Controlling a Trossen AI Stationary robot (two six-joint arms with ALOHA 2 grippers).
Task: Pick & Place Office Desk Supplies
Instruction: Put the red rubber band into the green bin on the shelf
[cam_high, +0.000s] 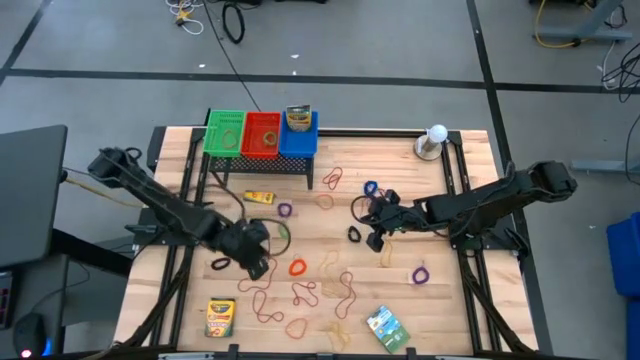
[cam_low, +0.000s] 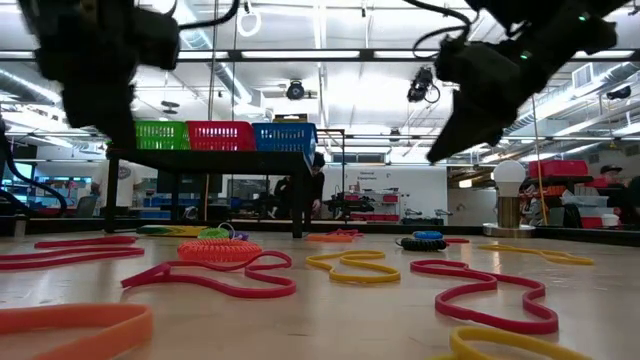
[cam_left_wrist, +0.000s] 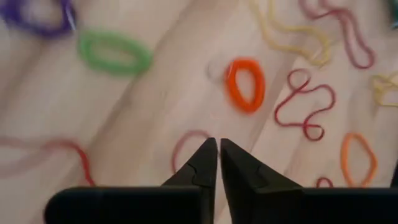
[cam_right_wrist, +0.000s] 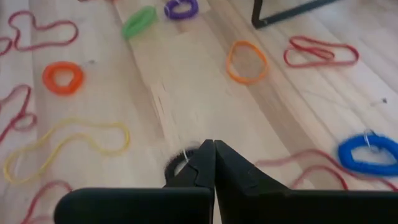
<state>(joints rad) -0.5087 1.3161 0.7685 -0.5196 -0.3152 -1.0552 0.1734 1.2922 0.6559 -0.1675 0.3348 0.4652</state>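
Overhead, we start at the left, where the left gripper (cam_high: 262, 268) hangs over the tabletop (cam_high: 470, 310) toward its left edge, about midway between the far and near edges. In its wrist view the jaws are slightly open with nothing between them, above a faint pink rubber band (cam_left_wrist: 186, 146). Just beyond the tips lie an orange rubber band (cam_left_wrist: 245, 84), a green rubber band (cam_left_wrist: 114, 52) and a red squiggly band (cam_left_wrist: 305, 106).

Near the near-left corner we see a crayon box (cam_high: 220, 316) lying flat, and a second, smaller crayon box (cam_high: 258, 197) sits just in front of the black rack (cam_high: 262, 163) at the far edge. That rack carries a green bin (cam_high: 224, 132), a red bin (cam_high: 262, 134) and a blue bin (cam_high: 299, 133) side by side.

Across the middle of the tabletop many loose bands are scattered, among them a yellow band (cam_high: 345, 292) and a purple band (cam_high: 285, 210). Near the near edge, right of centre, lies a green printed packet (cam_high: 386, 327).

Further right, the right gripper (cam_high: 376, 240) hovers over the tabletop's middle-right. Its jaws are pressed together and we see nothing gripped; a black band (cam_right_wrist: 177, 163) lies directly under the tips, and a blue band (cam_right_wrist: 368, 153) lies nearby. A white ball on a round base (cam_high: 434, 141) stands at the far-right corner.
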